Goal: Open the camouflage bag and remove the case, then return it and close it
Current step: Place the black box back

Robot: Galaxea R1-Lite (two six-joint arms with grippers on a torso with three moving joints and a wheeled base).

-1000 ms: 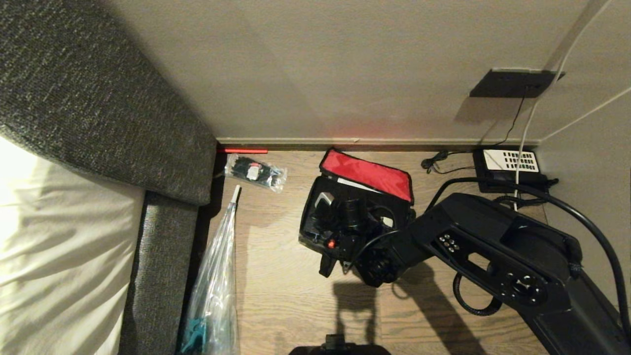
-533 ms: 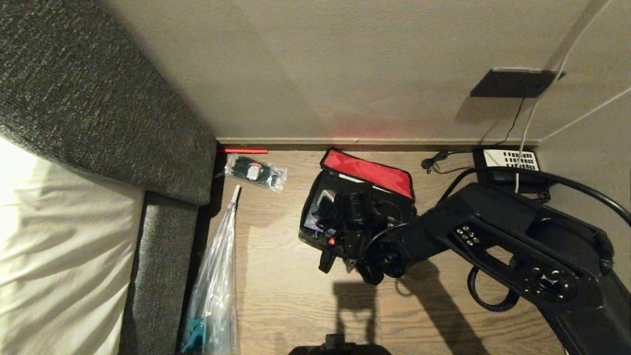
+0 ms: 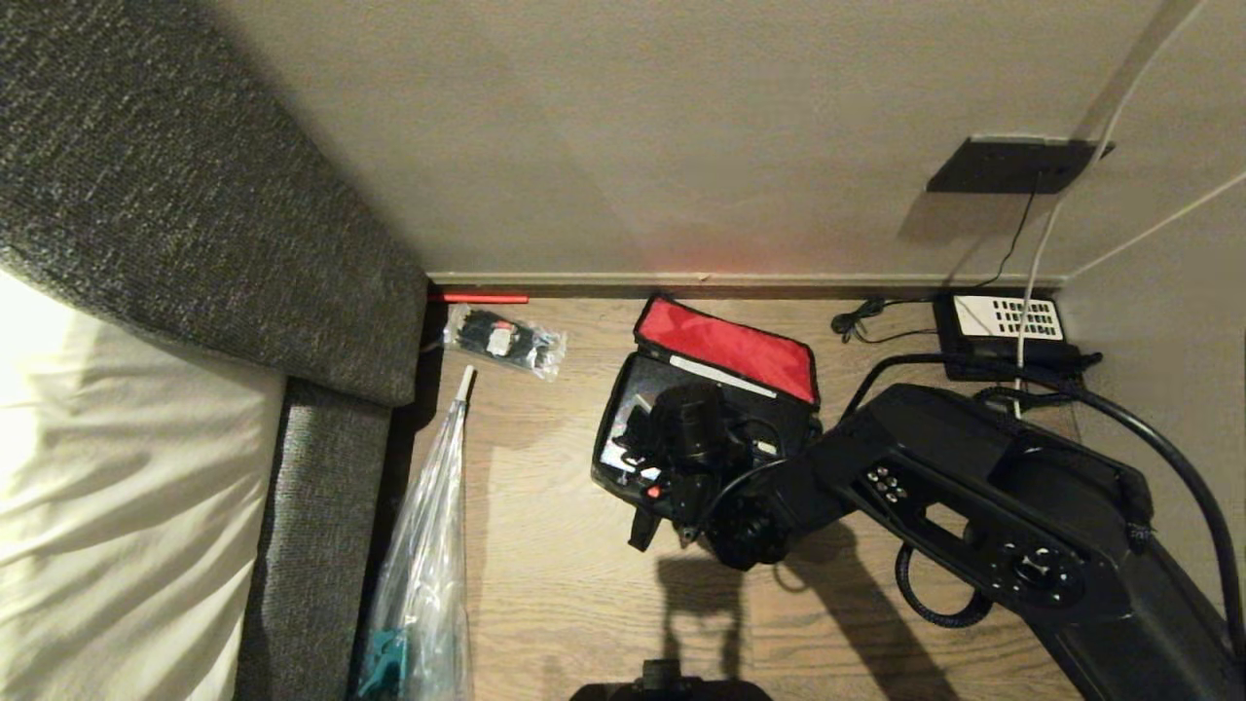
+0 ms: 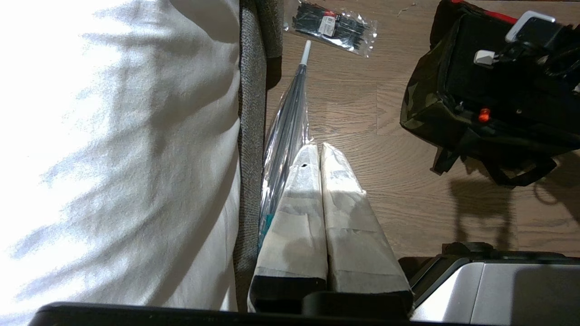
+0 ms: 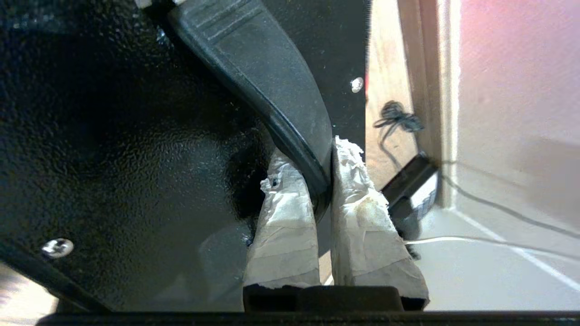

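- Camouflage bag [image 3: 706, 409]: on wood floor [image 3: 545, 545], just short of baseboard, between sofa side and phone corner. Lid flipped back toward wall, red lining [image 3: 725, 349] exposed. Opening step = done.
- Case [image 3: 623, 453]: glossy black, sits in/over the bag mouth; small red dot on its near edge shows. Whether it has cleared the bag or rests inside, cannot tell from head view.
- Right gripper [image 5: 324, 176]: over the bag mouth; taped fingers [image 5: 283, 217] pinched near-closed on the case's black handle [image 5: 267, 77], one finger each side of the grip bar. Hold looks narrow, close to fingertips.
- Right arm reaches in from the right across the floor, wrist above bag's front half.
- Left gripper [image 4: 319, 156]: parked well off the bag, near the sofa edge and clear plastic sleeve [image 4: 285, 136]; fingers pressed together, nothing held.
- Progress, by judgement: 1 of 4 steps complete (open). Handle gripped, so work is at the removal or the return; pics don't settle which. Closing the lid is def. outstanding.
- Risk: fingertip hold on a smooth handle; case could swing or slip if lifted fast.
- Other: packet of black items [image 3: 504, 341] and phone [image 3: 1003, 331] near wall, not involved.
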